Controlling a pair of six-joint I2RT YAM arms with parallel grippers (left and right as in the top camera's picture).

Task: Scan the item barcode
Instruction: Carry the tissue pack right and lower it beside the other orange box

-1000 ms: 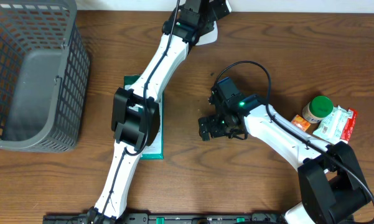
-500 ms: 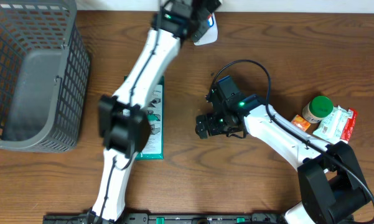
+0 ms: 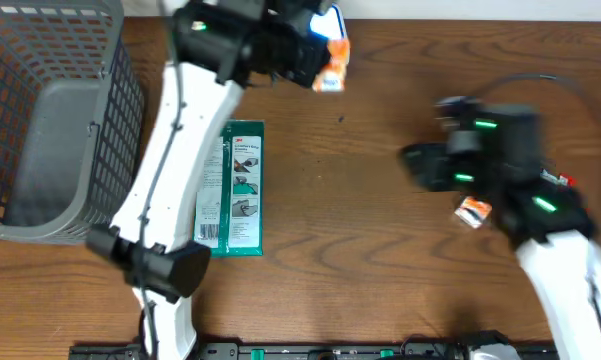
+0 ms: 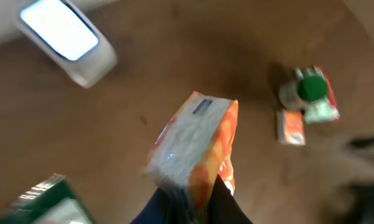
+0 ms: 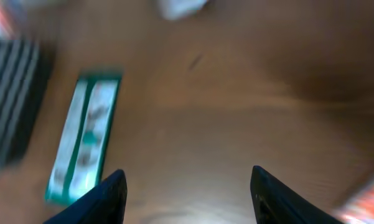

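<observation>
Near far edge of surface point(image 3: 380, 130), left hand point(image 4: 196, 198) pinches orange-white packet point(image 4: 196, 143) beside scanner point(image 4: 65, 37); its lit window plain only in left wrist view. Right hand point(image 5: 190, 199) empty, fingers point(image 5: 106, 199) spread, blurred overhead.

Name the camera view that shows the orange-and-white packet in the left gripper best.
Left wrist: the packet sits mid-frame and close, its orange side and white face both visible, though slightly blurred. Overhead shows it only small, near the top edge. Right wrist is heavily blurred and does not show it.
</observation>
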